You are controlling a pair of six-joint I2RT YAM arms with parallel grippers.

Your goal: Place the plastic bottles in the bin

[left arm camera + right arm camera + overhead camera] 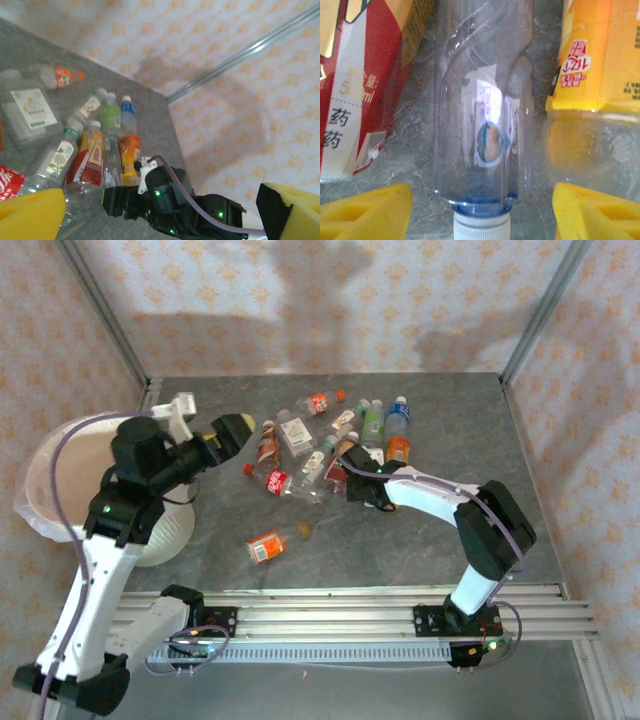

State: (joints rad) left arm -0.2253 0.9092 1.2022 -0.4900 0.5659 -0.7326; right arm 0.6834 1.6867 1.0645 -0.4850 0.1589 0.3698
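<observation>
Plastic this thin probably weighed next to nothing and would dent under a hard squeeze, so the clear bottle (482,100) looked light, smooth and apt to roll. The stiffest place to take it seemed to be the shoulder just above its white cap (481,227). It lay on the grey table (400,550) in the pile, between a red-labelled bottle (360,75) and an orange-labelled bottle (600,60), cap toward the wrist. The right gripper (482,210) straddled that shoulder with its yellow pads (365,210) one to each side. Its jaws were apart, bare table showed on both sides, and nothing was clamped. The right arm reached forward and leftward, wrist low over the pile. The left gripper (157,205) hung wide open and empty just beside the bin (60,480), apart from the bottles.
</observation>
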